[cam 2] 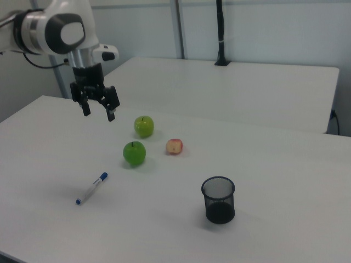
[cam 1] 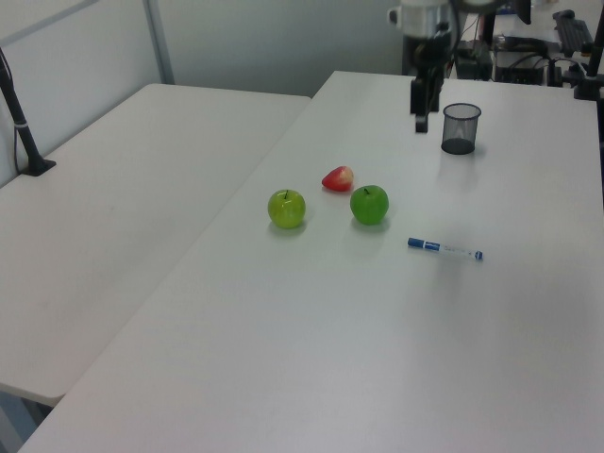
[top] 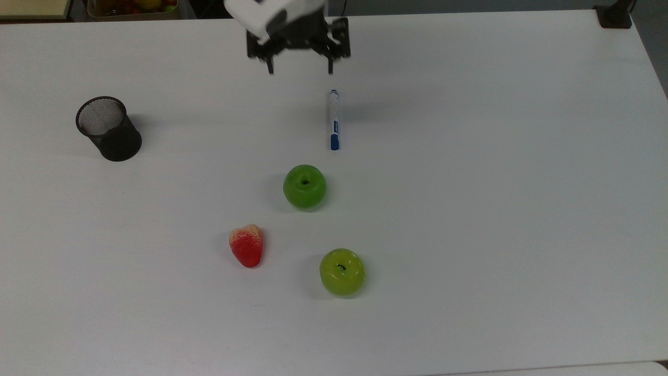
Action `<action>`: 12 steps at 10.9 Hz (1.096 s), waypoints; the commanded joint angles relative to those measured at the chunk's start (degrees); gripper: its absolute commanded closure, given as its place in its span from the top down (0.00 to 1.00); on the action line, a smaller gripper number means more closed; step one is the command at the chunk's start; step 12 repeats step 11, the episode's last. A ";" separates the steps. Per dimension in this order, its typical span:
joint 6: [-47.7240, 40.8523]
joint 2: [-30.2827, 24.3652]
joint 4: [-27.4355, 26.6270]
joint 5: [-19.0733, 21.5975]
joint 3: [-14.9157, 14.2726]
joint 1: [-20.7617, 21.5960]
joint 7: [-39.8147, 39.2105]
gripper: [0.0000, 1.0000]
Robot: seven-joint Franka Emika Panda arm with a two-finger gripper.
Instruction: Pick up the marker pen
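I have the gripper (top: 300,67) raised well above the worktop (top: 496,209) near the far edge in the top view, its two fingers (cam 2: 111,116) spread wide apart and holding nothing. The marker pen (top: 334,119) lies flat on the worktop, apart from the gripper, its barrel running from the far edge toward the near edge in the top view with the blue cap at the near end, pointing toward the darker green apple (top: 305,186). Toward the near edge sit a strawberry (top: 247,245) and a lighter green apple (top: 342,271), and a black mesh cup (top: 108,128) stands upright toward the top view's left edge.
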 commanded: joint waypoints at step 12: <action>-5.99 -8.69 -2.23 -7.52 -0.14 -3.74 -0.18 1.00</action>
